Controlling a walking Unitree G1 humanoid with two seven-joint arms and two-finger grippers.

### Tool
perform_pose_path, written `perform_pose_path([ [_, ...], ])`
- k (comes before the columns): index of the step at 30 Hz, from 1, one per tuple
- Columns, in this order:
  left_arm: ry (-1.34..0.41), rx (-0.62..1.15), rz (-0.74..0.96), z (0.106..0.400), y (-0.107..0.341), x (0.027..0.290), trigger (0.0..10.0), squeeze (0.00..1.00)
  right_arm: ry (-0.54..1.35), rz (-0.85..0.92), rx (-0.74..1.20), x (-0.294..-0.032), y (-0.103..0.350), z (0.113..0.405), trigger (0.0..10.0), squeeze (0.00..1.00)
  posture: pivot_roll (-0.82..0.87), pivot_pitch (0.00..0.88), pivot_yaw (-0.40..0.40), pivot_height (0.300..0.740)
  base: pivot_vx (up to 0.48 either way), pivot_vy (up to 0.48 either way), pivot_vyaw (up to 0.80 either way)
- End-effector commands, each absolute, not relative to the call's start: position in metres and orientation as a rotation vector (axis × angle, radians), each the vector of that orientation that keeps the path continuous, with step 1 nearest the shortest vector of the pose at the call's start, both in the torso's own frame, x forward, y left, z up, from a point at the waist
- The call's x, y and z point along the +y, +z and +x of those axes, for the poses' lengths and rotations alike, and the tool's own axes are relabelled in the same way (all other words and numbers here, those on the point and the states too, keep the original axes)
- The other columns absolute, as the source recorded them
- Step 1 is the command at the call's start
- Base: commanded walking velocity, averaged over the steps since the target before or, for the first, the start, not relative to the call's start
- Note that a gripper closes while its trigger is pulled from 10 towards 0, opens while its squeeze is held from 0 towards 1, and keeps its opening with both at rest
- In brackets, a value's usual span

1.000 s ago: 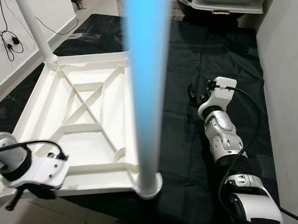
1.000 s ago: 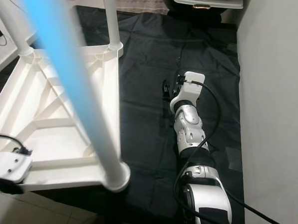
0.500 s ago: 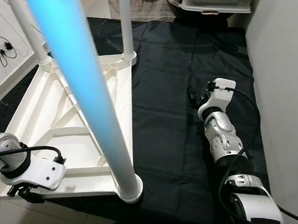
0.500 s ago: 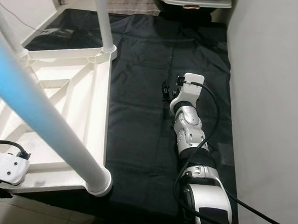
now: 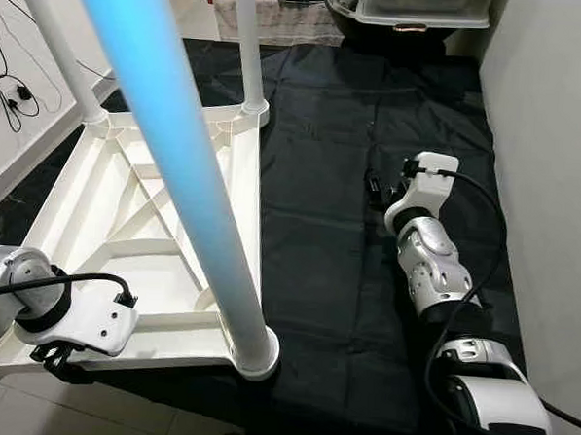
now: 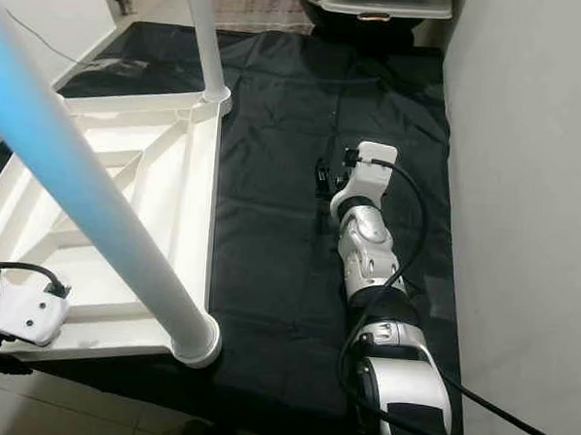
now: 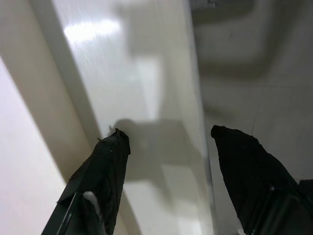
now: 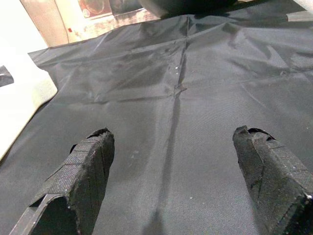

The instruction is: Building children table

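The left tool (image 7: pixel 166 147), fingers spread wide, sits at the upturned tabletop (image 5: pixel 125 219)'s near corner. The right tool (image 8: pixel 173 191), equally wide, hovers over the black mat (image 5: pixel 353 133), well apart from the legs (image 5: pixel 190 173).

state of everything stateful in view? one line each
Table top: upside down on the black sheet, ribs up.
Blue leg: standing in its near corner socket.
White legs: two standing in far corners.
Left gripper: open, at the table's near edge.
Right gripper: open, over the sheet.

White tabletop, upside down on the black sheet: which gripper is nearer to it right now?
Left. The left gripper sits at the white tabletop's near edge, fingers open around it; the right gripper hangs open above the black sheet, well apart.
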State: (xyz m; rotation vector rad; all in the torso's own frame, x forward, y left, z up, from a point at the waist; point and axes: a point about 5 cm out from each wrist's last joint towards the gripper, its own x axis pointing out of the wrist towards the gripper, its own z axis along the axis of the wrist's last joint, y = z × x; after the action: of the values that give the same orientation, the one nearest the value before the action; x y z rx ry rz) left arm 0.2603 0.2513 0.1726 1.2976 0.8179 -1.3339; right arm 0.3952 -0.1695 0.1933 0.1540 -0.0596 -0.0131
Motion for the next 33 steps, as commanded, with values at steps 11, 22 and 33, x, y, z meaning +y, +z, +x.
perform_pose_path([
  [11,-1.262,1.044,1.368,0.251,0.177,0.306,10.0,0.00,-0.019,0.164,-0.061,-0.167,0.192,0.396,10.0,0.00,0.05,0.156,0.056,0.740,0.000,0.000,0.00],
  [22,-1.146,1.213,1.410,0.242,0.164,0.345,10.0,0.00,-0.022,0.163,-0.071,-0.168,0.195,0.397,10.0,0.00,0.04,0.151,0.055,0.740,0.000,0.000,0.00],
  [33,-0.851,1.036,1.652,0.272,0.158,0.360,10.0,0.00,-0.030,0.158,-0.082,-0.173,0.197,0.398,10.0,0.00,0.03,0.149,0.054,0.740,0.000,0.000,0.00],
])
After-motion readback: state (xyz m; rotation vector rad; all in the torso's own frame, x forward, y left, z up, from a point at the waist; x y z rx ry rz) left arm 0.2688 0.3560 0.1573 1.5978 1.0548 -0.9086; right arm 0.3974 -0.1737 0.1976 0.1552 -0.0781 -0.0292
